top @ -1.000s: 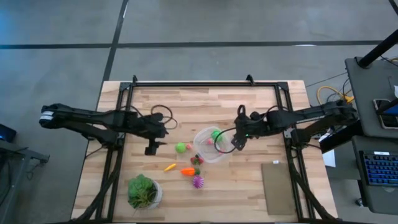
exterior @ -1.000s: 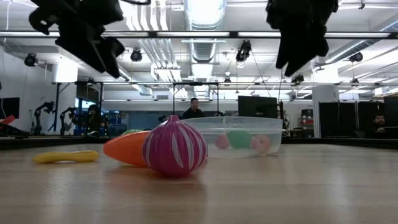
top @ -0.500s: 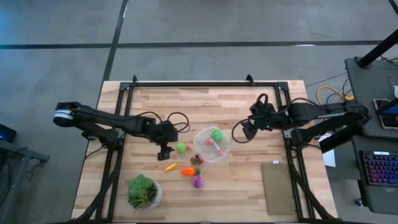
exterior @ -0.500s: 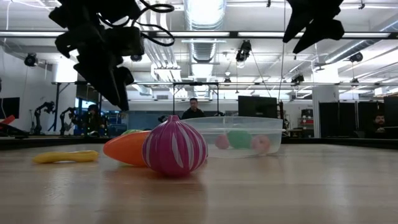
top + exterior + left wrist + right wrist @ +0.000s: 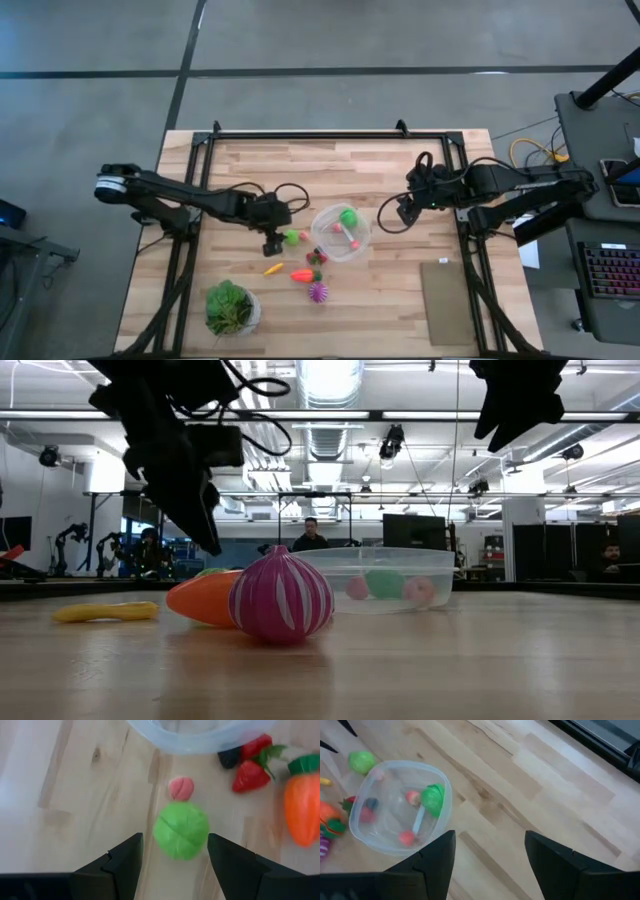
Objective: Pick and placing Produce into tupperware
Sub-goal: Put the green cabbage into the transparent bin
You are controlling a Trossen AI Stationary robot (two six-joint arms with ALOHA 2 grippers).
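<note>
The left end effector (image 5: pixel 175 852) hovers open directly over the green toy vegetable (image 5: pixel 181 831); the right end effector (image 5: pixel 490 851), also open, hangs beside the tupperware (image 5: pixel 400 807).

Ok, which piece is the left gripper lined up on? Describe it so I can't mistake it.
Find the clear round plastic container mid-table. On its left-arm side, outside the rim, a round green toy sits between the open left gripper fingers. A smaller pink piece lies beside it; another green piece lies inside the container.

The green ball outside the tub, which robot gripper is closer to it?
The left gripper: it hangs open right beside the green ball. The right gripper waits open beyond the tub.
</note>
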